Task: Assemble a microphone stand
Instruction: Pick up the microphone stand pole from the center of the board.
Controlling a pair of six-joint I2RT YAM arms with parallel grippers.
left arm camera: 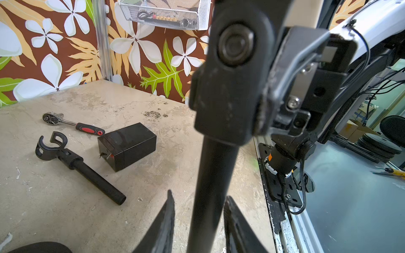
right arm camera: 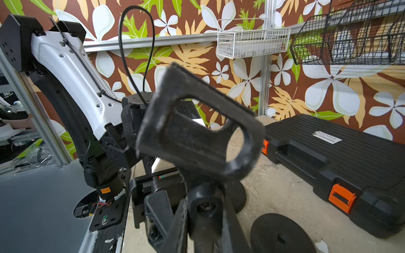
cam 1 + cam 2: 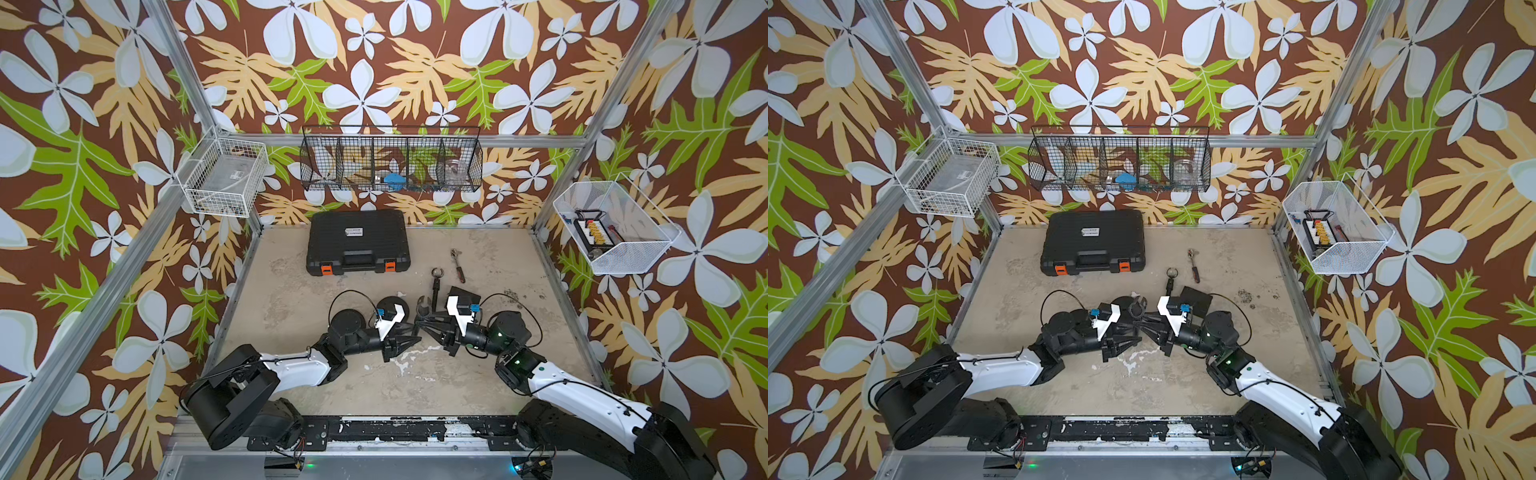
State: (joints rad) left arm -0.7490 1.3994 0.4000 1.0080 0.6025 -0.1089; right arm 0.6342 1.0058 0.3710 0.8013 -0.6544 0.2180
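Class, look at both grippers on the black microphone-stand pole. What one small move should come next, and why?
Probably close the left gripper on the pole. Its jaws stand apart on either side of the pole, while the right gripper is shut on it near the mic clip, so the right arm alone seems to carry it.

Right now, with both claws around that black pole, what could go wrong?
The left gripper has its jaws standing apart from the pole, so only the right gripper seems to hold it, and it might tilt or slip. The grippers also sit nearly tip to tip, so a small move could knock them together.
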